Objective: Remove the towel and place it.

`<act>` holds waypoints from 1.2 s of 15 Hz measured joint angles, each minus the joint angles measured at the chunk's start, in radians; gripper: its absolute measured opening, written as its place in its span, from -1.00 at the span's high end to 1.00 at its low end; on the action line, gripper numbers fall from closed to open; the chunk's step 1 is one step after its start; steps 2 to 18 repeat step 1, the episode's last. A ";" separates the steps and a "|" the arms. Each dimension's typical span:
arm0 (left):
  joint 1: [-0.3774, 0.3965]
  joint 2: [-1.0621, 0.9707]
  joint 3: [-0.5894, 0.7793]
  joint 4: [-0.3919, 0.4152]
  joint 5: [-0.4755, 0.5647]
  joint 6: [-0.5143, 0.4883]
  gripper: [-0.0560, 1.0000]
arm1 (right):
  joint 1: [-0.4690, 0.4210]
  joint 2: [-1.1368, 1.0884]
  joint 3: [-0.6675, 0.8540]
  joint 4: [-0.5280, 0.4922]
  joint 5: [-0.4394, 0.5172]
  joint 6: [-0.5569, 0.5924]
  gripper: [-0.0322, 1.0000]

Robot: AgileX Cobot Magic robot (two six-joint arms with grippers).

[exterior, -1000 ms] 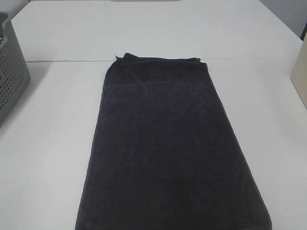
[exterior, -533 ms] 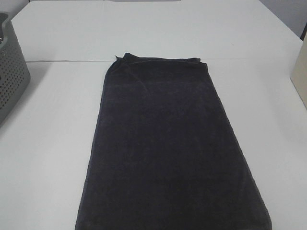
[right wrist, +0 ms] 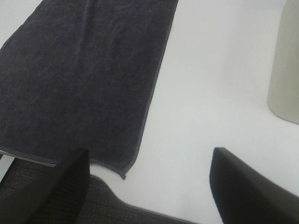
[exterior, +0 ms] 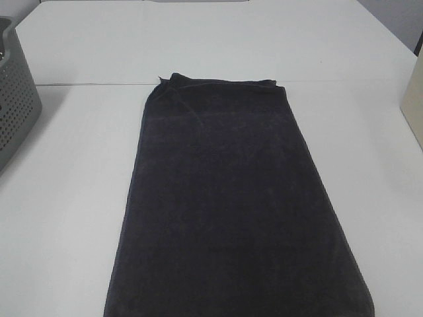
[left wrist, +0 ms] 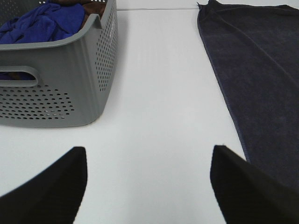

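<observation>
1. The towel [exterior: 231, 205] lies spread flat and lengthwise down the middle of the white table [exterior: 66, 198], its far end slightly rumpled beside the seam between the two tabletop panels
2. Its near end reaches the table's front edge, where one hemmed corner [right wrist: 122, 175] sits right at the lip
3. The grey perforated basket [left wrist: 74, 84] stands on the table well to the left of the towel, apart from it, with blue cloth [left wrist: 42, 23] bunched inside
4. A pale beige container [right wrist: 285, 70] stands on the table off to the towel's right, not touching it
5. The left gripper [left wrist: 147, 186] hangs over bare table between basket and towel, fingers spread wide and holding nothing
6. The right gripper [right wrist: 147, 186] hangs over the front table edge just beside the towel's corner, fingers likewise parted and empty
</observation>
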 joint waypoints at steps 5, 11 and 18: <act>0.000 0.000 0.000 0.000 0.000 0.000 -0.42 | 0.000 0.000 0.000 0.000 0.000 0.000 -0.42; 0.000 0.000 0.000 0.000 0.000 0.000 -0.42 | 0.000 0.000 0.000 0.000 0.000 0.000 -0.42; 0.000 0.000 0.000 0.000 0.000 0.000 -0.42 | 0.000 0.000 0.000 0.000 0.000 0.000 -0.42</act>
